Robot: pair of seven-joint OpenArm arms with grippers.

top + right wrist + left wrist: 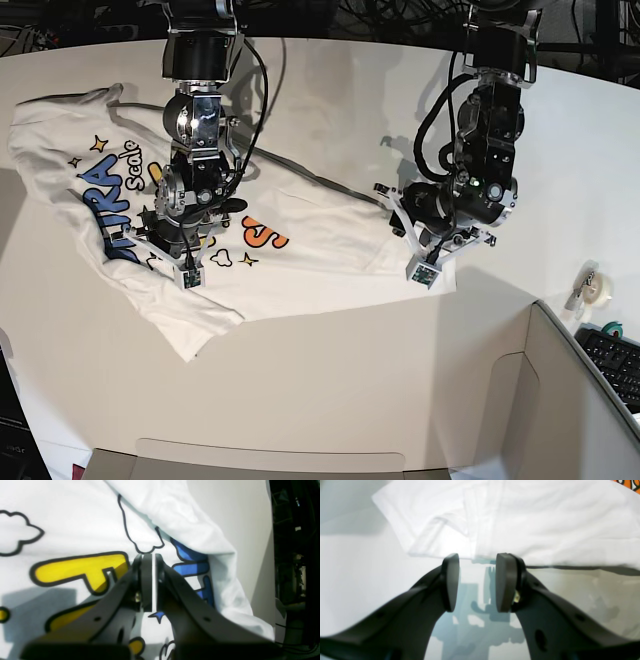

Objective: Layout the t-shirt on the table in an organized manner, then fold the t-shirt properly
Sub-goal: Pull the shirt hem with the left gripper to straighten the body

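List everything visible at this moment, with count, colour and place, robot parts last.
t-shirt: one, white with blue, yellow and orange print, spread print-up across the table.
table: one, off-white, under everything.
tape roll: one, pale, near the table's right edge in the base view.
keyboard: one, black, beyond the partition at right.
partition panel: one, grey-beige, lower right.
left end effector: one, dark, open, at the shirt's plain edge.
right end effector: one, dark, shut, over the print.
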